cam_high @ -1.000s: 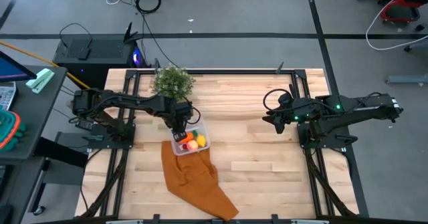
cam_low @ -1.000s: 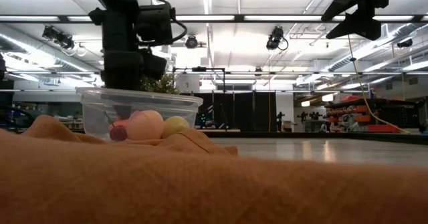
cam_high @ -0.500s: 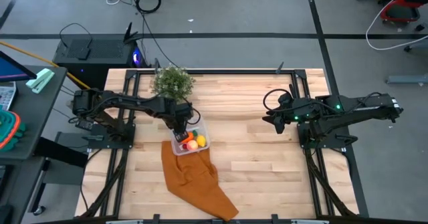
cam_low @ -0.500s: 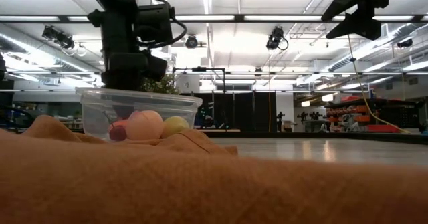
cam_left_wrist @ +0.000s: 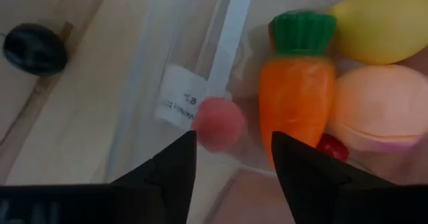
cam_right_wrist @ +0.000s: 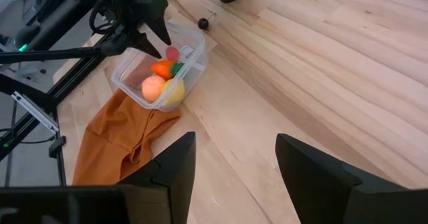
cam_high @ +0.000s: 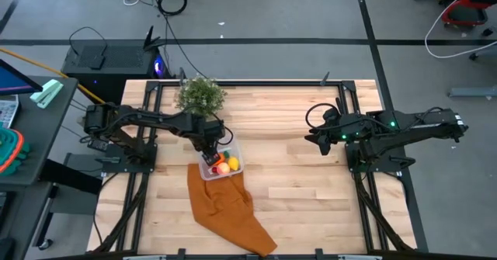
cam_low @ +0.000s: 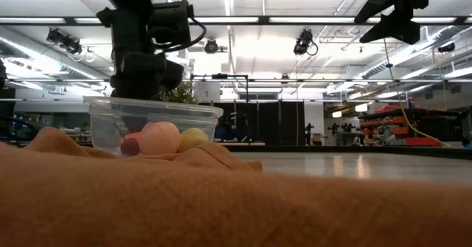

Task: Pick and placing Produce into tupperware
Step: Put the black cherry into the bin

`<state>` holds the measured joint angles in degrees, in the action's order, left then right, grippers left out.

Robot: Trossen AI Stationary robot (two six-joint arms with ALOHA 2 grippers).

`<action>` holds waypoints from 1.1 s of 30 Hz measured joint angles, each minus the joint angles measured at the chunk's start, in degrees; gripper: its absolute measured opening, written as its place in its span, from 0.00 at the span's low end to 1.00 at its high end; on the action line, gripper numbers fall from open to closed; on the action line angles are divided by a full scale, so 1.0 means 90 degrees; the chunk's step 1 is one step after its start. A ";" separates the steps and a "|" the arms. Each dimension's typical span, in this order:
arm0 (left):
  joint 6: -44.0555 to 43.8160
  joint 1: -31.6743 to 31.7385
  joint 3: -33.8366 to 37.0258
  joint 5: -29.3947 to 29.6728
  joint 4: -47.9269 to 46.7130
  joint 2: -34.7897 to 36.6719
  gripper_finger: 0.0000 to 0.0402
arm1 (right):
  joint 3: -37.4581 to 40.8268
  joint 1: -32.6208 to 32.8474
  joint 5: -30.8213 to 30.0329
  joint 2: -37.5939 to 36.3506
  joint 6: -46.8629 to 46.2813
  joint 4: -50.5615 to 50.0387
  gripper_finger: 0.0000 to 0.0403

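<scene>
Your table (cam_high: 295,175) is pale wood planks. The rust-orange cloth (cam_high: 229,209) lies rumpled just in front of the tupperware (cam_high: 221,164), its upper edge tucked under that box's near side. The potted plant (cam_high: 200,95) stands behind the tupperware, near but apart from it.

Your left arm reaches in from the tupperware's left, and the left gripper (cam_high: 208,145) hangs above the box's rear-left rim. Its jaws are spread with nothing between them; in the left wrist view the two dark fingers (cam_left_wrist: 170,170) frame the box wall and a small pink piece (cam_left_wrist: 219,124) lying inside by the white label (cam_left_wrist: 179,103).

Your right arm waits well to the tupperware's right, by the table's right edge. The right gripper (cam_high: 313,141) is raised off the wood, jaws spread and empty.

The tupperware holds the produce: orange carrot (cam_left_wrist: 295,103) with its green tip toward the yellow lemon (cam_left_wrist: 384,23), a peach-orange ball (cam_left_wrist: 374,114) touching the carrot's side, and a small red piece (cam_left_wrist: 332,147) wedged between carrot and ball
</scene>
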<state>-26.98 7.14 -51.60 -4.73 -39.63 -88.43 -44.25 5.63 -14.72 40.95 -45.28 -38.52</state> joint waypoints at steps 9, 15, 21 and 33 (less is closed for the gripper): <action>-0.0350 -0.0155 -0.1567 0.0703 -0.1363 0.0199 0.47 | 0.0000 0.0000 -0.0001 -0.0002 -0.0005 0.0000 0.43; -0.2196 -0.0468 -0.2592 0.2076 -0.2494 0.0458 0.42 | -0.0002 0.0000 -0.0002 0.0000 0.0016 -0.0002 0.43; -0.3621 -0.0986 -0.2459 0.2719 -0.3613 0.0515 0.36 | -0.0002 0.0000 -0.0005 -0.0002 0.0029 0.0000 0.43; -0.6164 -0.1537 -0.2209 0.2368 -0.3883 0.0513 0.30 | 0.0000 0.0000 -0.0005 -0.0002 0.0029 0.0000 0.43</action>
<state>-82.45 -6.70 -71.48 16.58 -74.58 -83.81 -44.25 5.63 -14.76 40.93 -45.01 -38.52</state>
